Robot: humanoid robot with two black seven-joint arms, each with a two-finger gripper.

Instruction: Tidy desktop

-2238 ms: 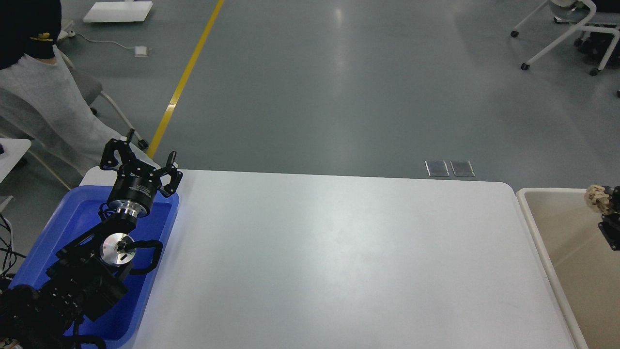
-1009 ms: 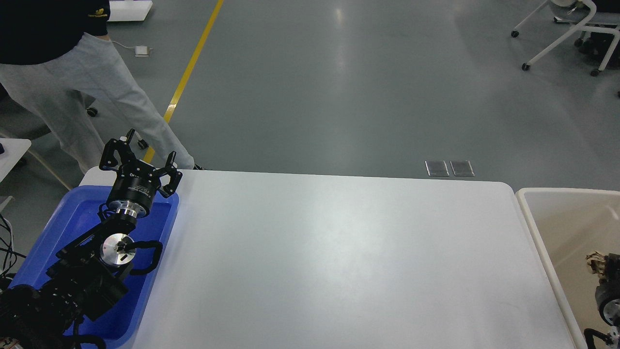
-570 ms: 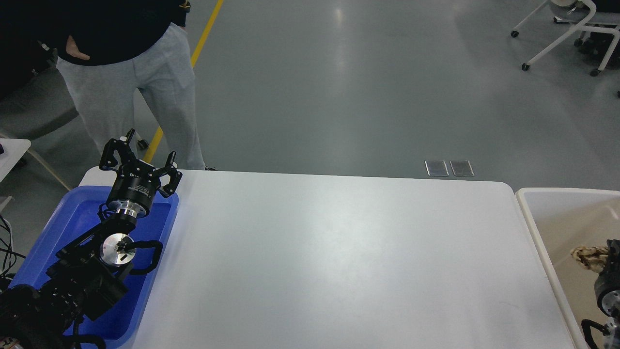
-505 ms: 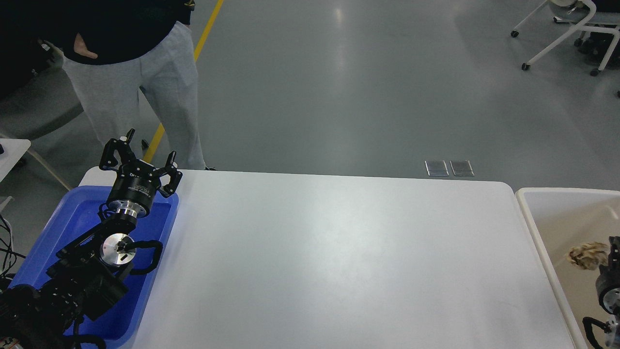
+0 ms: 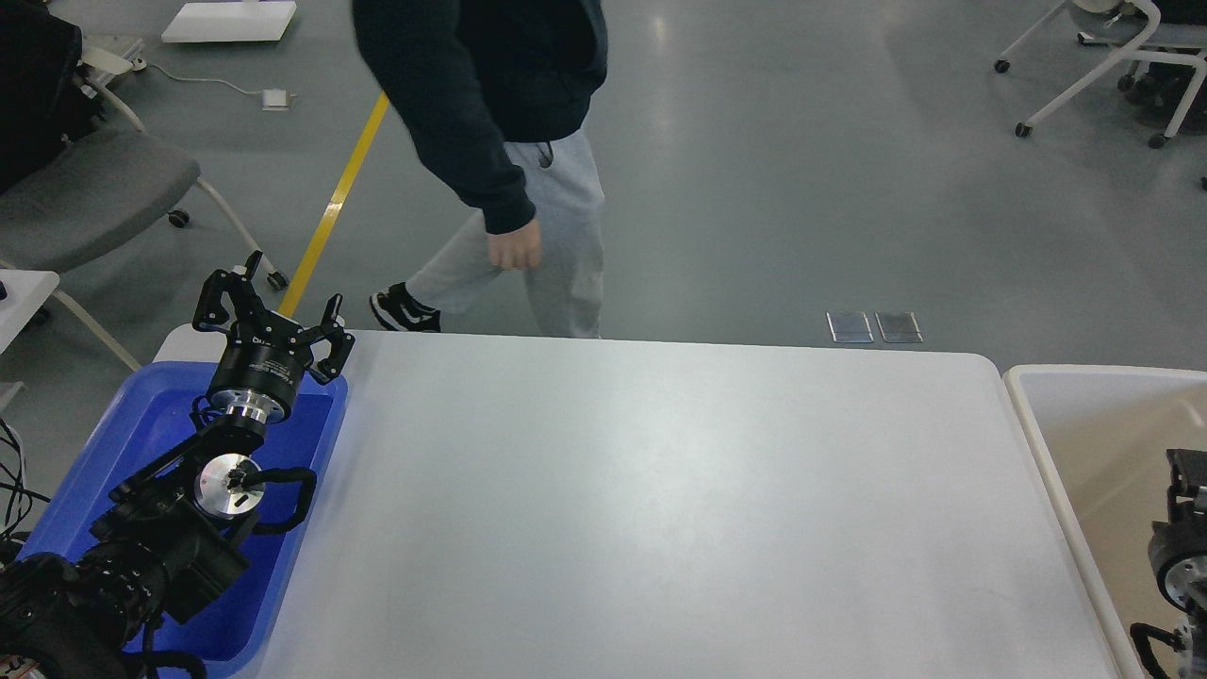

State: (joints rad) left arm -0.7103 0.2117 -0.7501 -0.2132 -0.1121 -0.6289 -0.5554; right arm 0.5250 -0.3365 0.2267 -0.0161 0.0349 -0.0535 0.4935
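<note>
The desktop (image 5: 660,490) is a wide white tabletop with nothing lying on it. My left gripper (image 5: 280,304) is open and empty, held above the far end of the blue tray (image 5: 141,424) at the table's left. My right gripper (image 5: 1184,471) shows only partly at the right edge, over the beige bin (image 5: 1084,415). Its fingers cannot be told apart. No object shows in it.
A person (image 5: 509,141) in a dark top and grey trousers walks just behind the table's far edge, hand hanging near it. A grey chair (image 5: 75,179) stands at the far left and a white wheeled chair (image 5: 1103,57) at the far right.
The person has walked from the left to behind the middle of the table. The crumpled beige wad at my right gripper no longer shows. My left arm has not moved.
</note>
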